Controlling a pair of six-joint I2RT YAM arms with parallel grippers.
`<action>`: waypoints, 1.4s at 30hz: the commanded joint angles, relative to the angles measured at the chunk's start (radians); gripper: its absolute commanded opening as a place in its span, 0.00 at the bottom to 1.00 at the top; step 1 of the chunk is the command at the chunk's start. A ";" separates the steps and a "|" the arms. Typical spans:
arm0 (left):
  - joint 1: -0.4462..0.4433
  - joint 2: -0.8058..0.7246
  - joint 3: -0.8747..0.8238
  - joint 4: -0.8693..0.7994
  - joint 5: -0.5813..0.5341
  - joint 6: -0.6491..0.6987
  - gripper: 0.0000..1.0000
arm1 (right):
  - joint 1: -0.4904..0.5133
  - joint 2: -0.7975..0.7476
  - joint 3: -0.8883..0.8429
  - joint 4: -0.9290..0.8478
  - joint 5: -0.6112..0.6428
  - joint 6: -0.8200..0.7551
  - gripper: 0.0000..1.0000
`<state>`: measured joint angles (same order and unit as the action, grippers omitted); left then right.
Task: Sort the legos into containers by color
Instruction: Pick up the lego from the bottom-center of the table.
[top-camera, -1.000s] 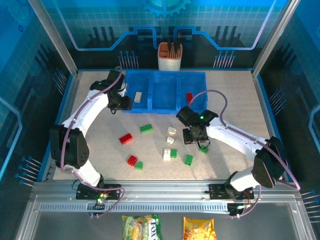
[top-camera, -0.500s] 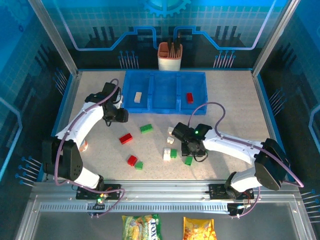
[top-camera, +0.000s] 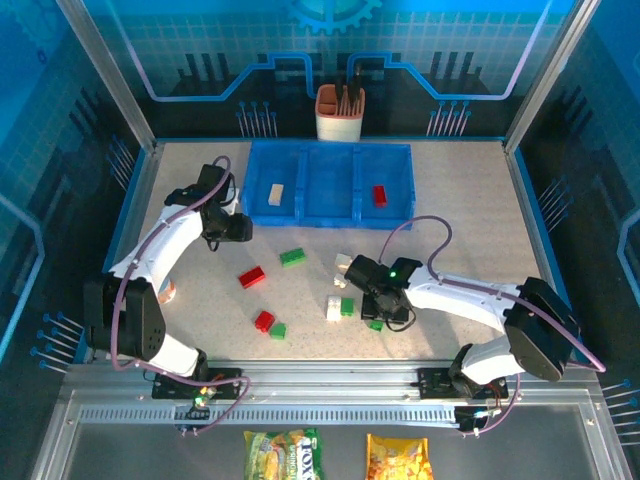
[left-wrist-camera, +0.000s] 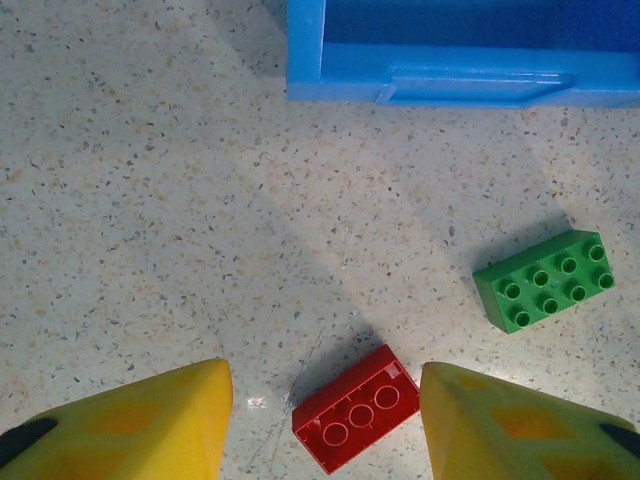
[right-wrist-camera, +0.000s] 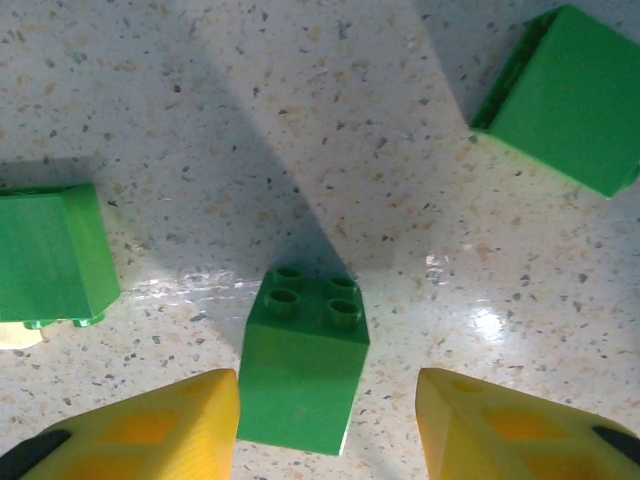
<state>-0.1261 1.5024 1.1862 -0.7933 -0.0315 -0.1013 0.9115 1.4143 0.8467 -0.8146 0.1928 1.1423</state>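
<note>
As the left gripper (left-wrist-camera: 322, 372) hung over the speckled table (left-wrist-camera: 150, 200), its yellow fingers (left-wrist-camera: 140, 425) stood moderately parted and gripped nothing. Down in the gap between them a red brick (left-wrist-camera: 357, 408) lay on the surface, studs down, and neither finger touched it. Off to the right a long green brick (left-wrist-camera: 545, 279) sat well clear, and the near wall of the blue tray (left-wrist-camera: 450, 80) ran across the top of that wrist view.

Over on the other side, the right gripper (right-wrist-camera: 328, 378) was low over the table, jaws apart, with a square green brick (right-wrist-camera: 303, 370) sitting between the pads (right-wrist-camera: 500, 430). Bare table showed on both sides of it, so no squeeze, no contact! Another green piece (right-wrist-camera: 565, 100) lay up and to the right. A third green piece (right-wrist-camera: 50, 255) sat at the left with a cream sliver (right-wrist-camera: 15, 335) just beside its lower edge.

From overhead, the sorting stood like this: one cream brick (top-camera: 277, 192) lay in the tray's left compartment and one red piece (top-camera: 379, 195) in the right compartment. Loose on the table near the front, a red-and-green pair (top-camera: 264, 320) lay just beside each other. An orange-and-white cup (top-camera: 340, 115) stood behind the tray, and snack packets (top-camera: 285, 452) lay at the bottom edge of the overhead view.
</note>
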 joint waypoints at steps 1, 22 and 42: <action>0.010 -0.008 -0.012 0.010 0.028 0.009 0.53 | 0.022 0.028 -0.011 0.038 -0.025 0.032 0.52; 0.011 -0.007 -0.017 0.011 0.048 0.009 0.53 | 0.034 0.075 -0.043 0.070 -0.022 0.051 0.51; 0.010 -0.008 -0.025 0.013 0.053 0.008 0.53 | 0.036 0.167 -0.029 0.126 -0.044 0.033 0.50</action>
<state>-0.1261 1.5024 1.1751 -0.7792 -0.0021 -0.1017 0.9314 1.5509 0.8135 -0.7044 0.1631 1.1706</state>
